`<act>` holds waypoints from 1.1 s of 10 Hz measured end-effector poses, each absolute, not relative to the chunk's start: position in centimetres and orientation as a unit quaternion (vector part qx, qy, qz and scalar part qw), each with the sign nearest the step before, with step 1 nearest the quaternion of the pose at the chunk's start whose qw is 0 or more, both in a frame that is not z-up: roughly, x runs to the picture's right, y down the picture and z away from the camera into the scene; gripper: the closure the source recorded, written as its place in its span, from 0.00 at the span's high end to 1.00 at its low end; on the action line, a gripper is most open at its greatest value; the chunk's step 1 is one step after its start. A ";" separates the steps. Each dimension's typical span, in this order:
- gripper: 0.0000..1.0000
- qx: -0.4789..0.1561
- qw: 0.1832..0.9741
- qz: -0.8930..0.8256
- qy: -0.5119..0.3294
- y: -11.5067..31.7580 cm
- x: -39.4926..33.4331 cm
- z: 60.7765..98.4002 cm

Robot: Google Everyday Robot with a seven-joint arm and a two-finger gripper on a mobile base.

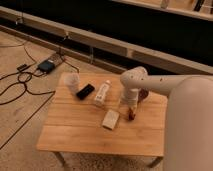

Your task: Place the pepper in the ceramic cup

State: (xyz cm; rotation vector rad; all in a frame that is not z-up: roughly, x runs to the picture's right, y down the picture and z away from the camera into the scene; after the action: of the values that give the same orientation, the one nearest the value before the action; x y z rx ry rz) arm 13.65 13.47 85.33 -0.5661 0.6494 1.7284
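Off the table's left side I see a small dark device on the floor. On the wooden table, the ceramic cup stands upright near the far left corner. A flat black object lies just beside it, then the clear bottle on its side. A pale packet lies closer to the front edge. My gripper points down just right of the packet, fingers spread, directly over the pepper on the wood; I cannot tell whether they touch it. The maroon bowl peeks out behind the arm, well apart from the cup
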 end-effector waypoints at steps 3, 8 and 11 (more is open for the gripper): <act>0.65 -0.236 0.570 0.732 0.289 13.6 15.5 86.8; 0.65 -0.229 0.577 0.725 0.298 14.0 16.8 88.8; 0.56 -0.226 0.582 0.721 0.301 13.9 17.1 89.4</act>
State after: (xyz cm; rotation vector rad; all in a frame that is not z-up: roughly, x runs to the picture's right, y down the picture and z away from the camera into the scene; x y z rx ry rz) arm 17.13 13.93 89.36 -0.5280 0.7039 1.6844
